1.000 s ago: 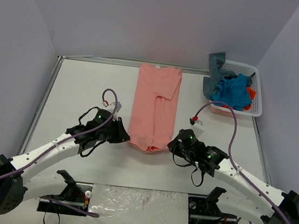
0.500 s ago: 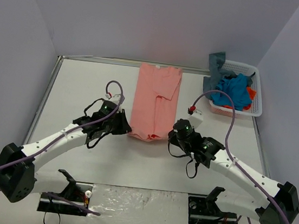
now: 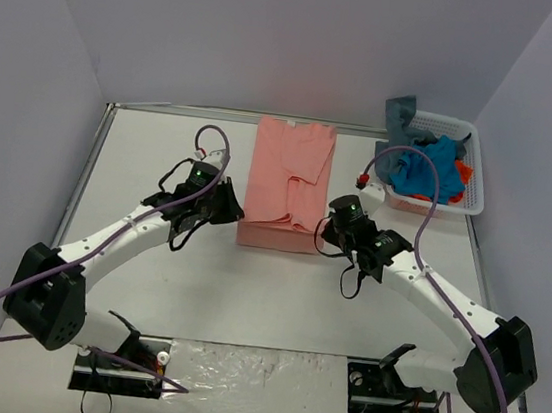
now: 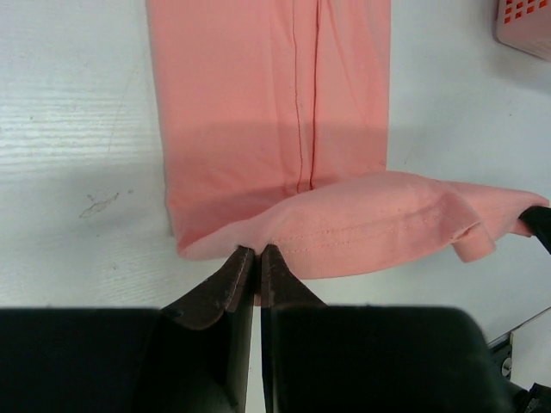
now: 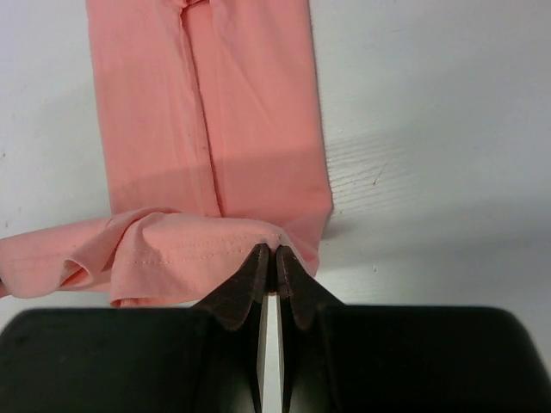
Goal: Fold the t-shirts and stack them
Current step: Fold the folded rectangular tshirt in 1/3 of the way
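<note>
This is a robotics lab test cell rather than a home. A white table [image 3: 145,291] is boxed in on three sides by bare, pale walls [image 3: 277,35], with a metal rail [image 3: 82,183] running along its edge. The left arm [image 3: 111,239] and the right arm [image 3: 445,303], white with black joints, are fixed at the table's near edge and trail loose purple cables [image 3: 405,149]. The only household items are a pink shirt [image 3: 290,173] and a white plastic basket [image 3: 476,176] of crumpled clothes in the far right corner.
</note>
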`<state>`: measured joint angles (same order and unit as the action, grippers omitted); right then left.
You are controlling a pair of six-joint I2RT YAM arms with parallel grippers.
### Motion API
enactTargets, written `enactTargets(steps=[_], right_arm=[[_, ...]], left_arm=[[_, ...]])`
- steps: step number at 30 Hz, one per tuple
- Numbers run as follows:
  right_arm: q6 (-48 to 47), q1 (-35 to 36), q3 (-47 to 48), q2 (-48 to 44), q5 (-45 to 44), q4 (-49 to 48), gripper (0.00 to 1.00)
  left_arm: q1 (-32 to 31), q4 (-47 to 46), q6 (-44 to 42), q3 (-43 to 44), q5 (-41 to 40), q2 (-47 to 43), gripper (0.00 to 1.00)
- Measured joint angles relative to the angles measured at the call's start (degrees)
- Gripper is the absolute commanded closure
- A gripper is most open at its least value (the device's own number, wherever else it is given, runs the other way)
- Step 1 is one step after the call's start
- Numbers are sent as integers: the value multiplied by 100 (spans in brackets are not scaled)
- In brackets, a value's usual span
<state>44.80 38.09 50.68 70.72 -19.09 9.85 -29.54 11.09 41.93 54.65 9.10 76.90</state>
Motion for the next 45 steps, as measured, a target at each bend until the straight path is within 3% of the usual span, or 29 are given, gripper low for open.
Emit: enactTargets(steps=[11, 45], right_arm=[[-474, -579, 269, 778, 426, -409, 100], [-1211, -1486, 1558, 2511, 1241, -1029, 100]], left_arm=[[4, -260, -39, 599, 133, 1130, 98], [317, -177, -299, 2253, 166, 2378, 98]])
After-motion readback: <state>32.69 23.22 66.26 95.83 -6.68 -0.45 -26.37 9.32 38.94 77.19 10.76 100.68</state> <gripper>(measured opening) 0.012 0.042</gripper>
